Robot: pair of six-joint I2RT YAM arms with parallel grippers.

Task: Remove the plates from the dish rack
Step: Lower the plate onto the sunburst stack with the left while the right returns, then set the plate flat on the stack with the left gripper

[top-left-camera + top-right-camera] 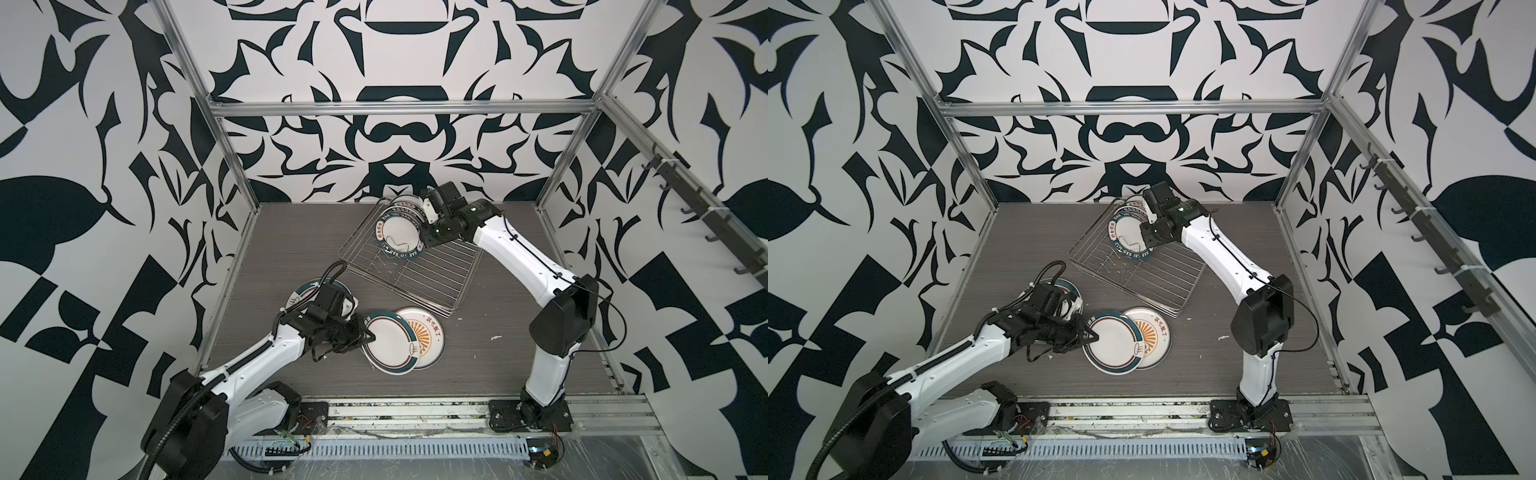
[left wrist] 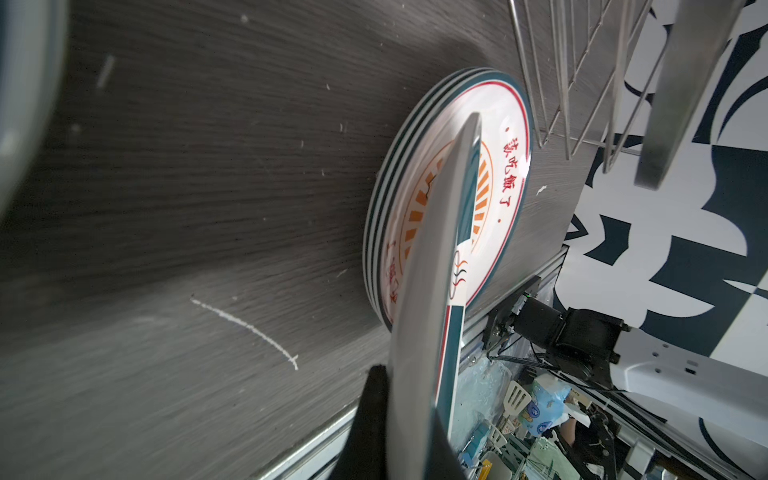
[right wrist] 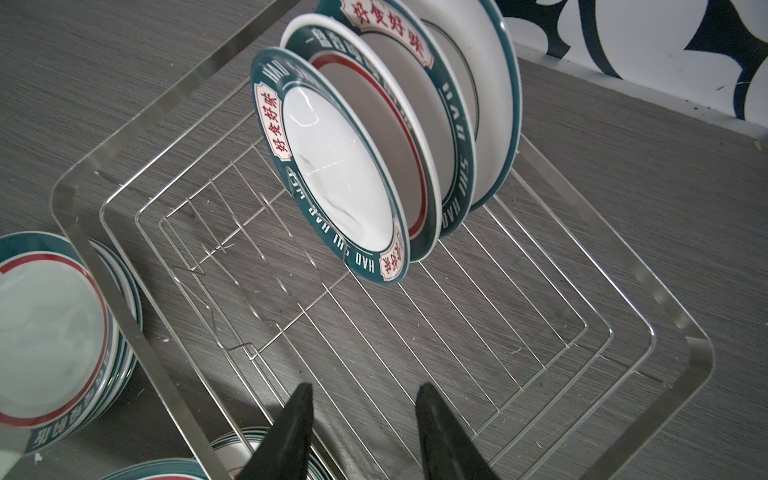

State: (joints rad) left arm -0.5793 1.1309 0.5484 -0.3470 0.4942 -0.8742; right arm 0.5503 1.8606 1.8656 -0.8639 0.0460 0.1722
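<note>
Teal-rimmed and white, the held plate (image 1: 392, 347) is nearest. Its left edge is pinched by the left gripper (image 1: 365, 337), whose black fingers (image 2: 374, 419) are clamped together on the rim. The plate lies close to flat, face up, partly over the sunburst stack (image 1: 428, 334) on the grey wood-grain table (image 1: 291, 241). I cannot tell whether it touches that stack. A second stack (image 1: 301, 291) of teal-rimmed plates lies on the table beneath the left arm's wrist.

Farther back sits the dish rack (image 1: 415, 272), a silver wire basket set askew. Its long axis runs from far left to near right in both top views. Four racked plates (image 1: 399, 232) stand on edge at its far-left end, leaning, their faces toward the bare grid. The front plate (image 3: 332, 166) carries red characters on its teal rim.

The right gripper (image 3: 361, 386) hovers above the rack's wire floor and points at those plates. Its fingers are apart, with nothing between them.
</note>
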